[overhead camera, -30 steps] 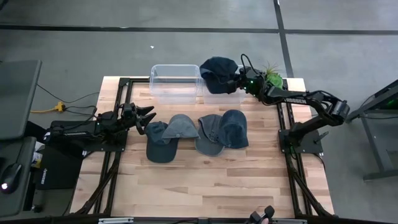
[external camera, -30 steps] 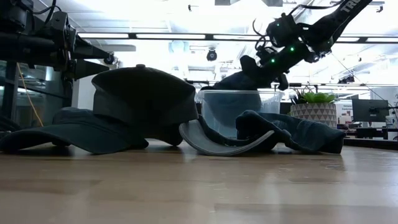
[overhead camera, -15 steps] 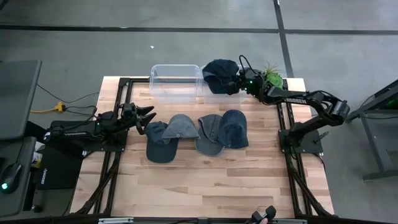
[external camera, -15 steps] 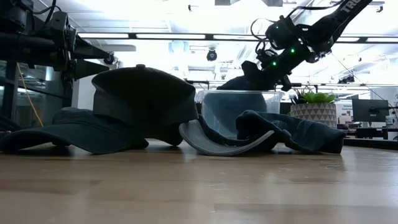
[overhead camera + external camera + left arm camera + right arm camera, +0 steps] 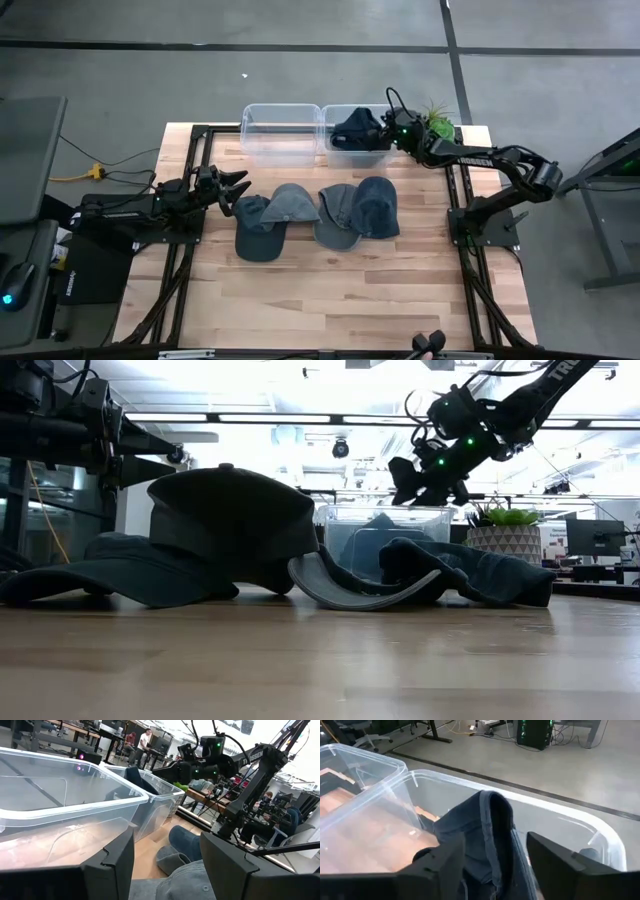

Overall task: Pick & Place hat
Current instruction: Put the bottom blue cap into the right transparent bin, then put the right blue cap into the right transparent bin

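High view: four hats (image 5: 275, 206) on table, one hat (image 5: 356, 128) binned.

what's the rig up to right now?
Sorting hats into bins. The right gripper is over the right-hand clear bin, fingers open, with a dark hat lying in that bin below it. The left gripper waits, fingers open, beside the four hats on the table. The left-hand bin has no hat.

Five hats: one (image 5: 357, 128) in the right bin (image 5: 343, 152), four (image 5: 258, 228) beside it on the tabletop (image 5: 330, 300); two clear bins (image 5: 281, 133); one potted plant (image 5: 437, 118).
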Robot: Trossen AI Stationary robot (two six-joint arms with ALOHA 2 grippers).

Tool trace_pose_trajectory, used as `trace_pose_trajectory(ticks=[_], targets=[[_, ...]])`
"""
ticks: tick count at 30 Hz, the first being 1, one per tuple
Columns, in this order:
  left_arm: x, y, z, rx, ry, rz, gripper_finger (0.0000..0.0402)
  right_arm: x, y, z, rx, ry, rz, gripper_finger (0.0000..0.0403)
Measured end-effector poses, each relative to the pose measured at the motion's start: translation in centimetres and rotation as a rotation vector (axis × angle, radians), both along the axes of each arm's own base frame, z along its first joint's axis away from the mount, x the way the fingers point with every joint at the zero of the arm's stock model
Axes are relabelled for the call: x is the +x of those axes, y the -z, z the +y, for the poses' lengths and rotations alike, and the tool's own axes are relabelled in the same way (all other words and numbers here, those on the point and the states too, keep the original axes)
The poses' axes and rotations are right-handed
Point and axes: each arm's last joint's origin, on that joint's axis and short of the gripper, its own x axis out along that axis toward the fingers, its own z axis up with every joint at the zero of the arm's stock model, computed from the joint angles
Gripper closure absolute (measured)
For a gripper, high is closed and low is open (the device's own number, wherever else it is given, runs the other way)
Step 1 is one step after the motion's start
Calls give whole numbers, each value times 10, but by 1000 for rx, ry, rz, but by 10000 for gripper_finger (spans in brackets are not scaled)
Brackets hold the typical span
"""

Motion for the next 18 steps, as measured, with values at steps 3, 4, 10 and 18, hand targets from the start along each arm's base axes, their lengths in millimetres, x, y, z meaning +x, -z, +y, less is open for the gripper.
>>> trace_pose_trajectory(ticks=[3, 4, 10, 18], targets=[[0, 0, 0, 0, 0, 0, 209, 0, -2, 0, -15, 14, -9, 154], [0, 0, 0, 0, 0, 0, 209, 0, -3, 0, -21, 18, -9, 148], [0, 0, 0, 0, 0, 0, 209, -4, -12, 2, -59, 23, -17, 137], [0, 0, 0, 0, 0, 0, 209, -6, -34, 19, -94, -45, -84, 137]])
